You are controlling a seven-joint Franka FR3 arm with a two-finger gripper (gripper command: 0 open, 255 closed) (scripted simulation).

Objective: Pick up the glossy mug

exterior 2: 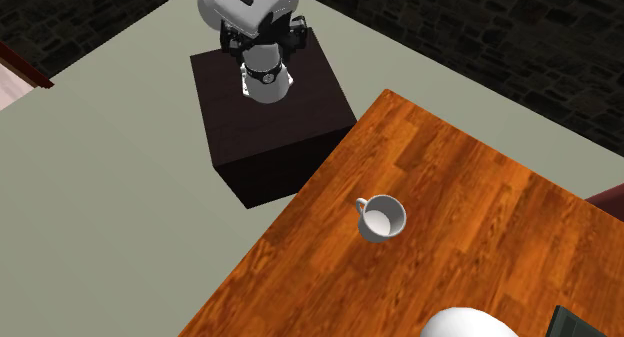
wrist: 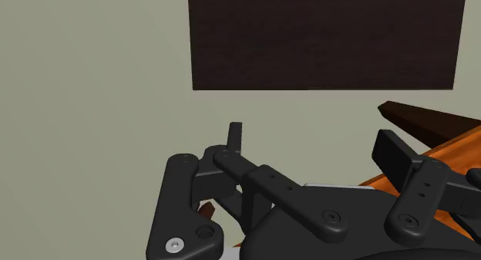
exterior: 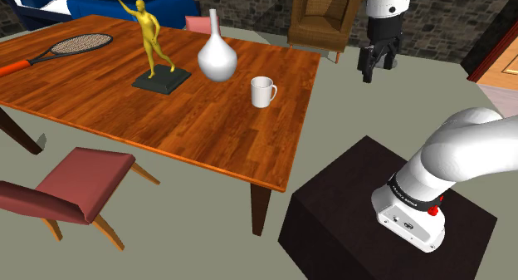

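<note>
A: Biggest first?
B: Wooden surface (exterior: 207,129), orange-brown, spans the shoulder view's left. Dark box stand (exterior: 332,212) at lower right, with the white arm (exterior: 465,149) mounted on it. Grey floor (exterior: 349,104) between the two.

A: Furniture?
B: Red chair (exterior: 83,174) at the surface's near edge.

A: On top?
B: Gold statue (exterior: 149,37) on a dark base. White vase (exterior: 217,58) just beside it. Racket (exterior: 79,46) at the far left corner.

A: The mug (exterior: 262,91)?
B: White, glossy, upright. It's on the surface, on the side nearest the stand, with its handle turned toward the stand. Near the vase, not touching.

A: Claw (exterior: 376,71)?
B: Black. Hangs over the floor past the surface's edge, well apart from the mug. Released: fingers (wrist: 393,152) stand apart, nothing between them. The wrist view has floor and stand beyond them.
</note>
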